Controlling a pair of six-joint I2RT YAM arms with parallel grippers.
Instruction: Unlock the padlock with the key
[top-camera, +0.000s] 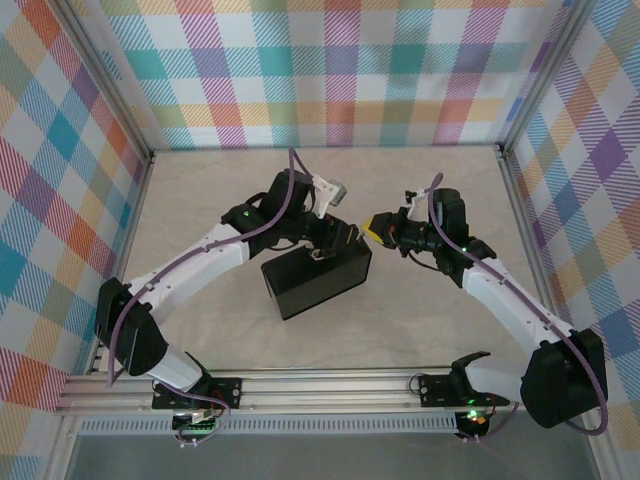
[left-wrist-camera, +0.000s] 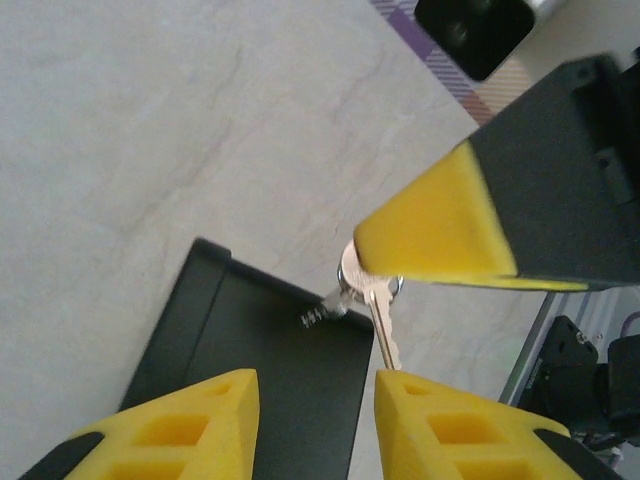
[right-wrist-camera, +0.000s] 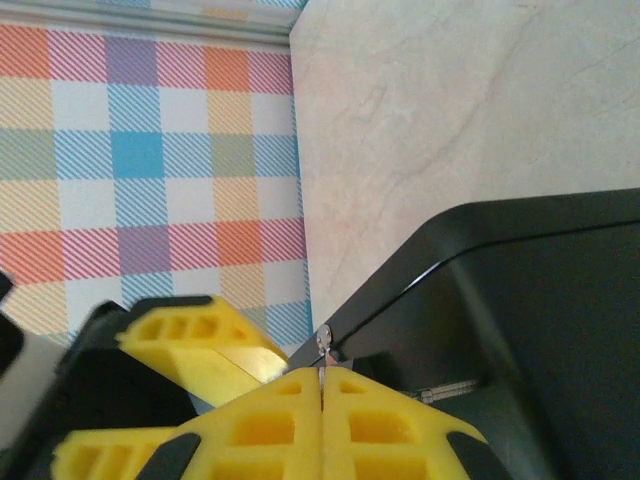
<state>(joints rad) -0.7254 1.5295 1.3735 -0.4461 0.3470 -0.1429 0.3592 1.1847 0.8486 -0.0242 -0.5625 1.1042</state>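
My right gripper (right-wrist-camera: 322, 375) is shut on a thin metal ring piece (right-wrist-camera: 322, 342) just off the corner of the black box (top-camera: 315, 280). In the left wrist view its yellow fingertip (left-wrist-camera: 440, 230) pinches that ring (left-wrist-camera: 352, 272), and the silver key (left-wrist-camera: 383, 328) hangs down from it. A short grey toothed piece (left-wrist-camera: 325, 308) points from the ring onto the box's corner. My left gripper (left-wrist-camera: 318, 385) stands open below, over the box lid. The key's tip touches its right finger (left-wrist-camera: 440, 425). The padlock is hidden.
The box (left-wrist-camera: 260, 370) lies in the middle of the pale marbled table (top-camera: 200, 200). Plaid walls (top-camera: 320, 70) close in three sides, and an aluminium rail (top-camera: 320, 390) runs along the near edge. Both grippers (top-camera: 340, 238) (top-camera: 374, 230) meet at the box's far right corner.
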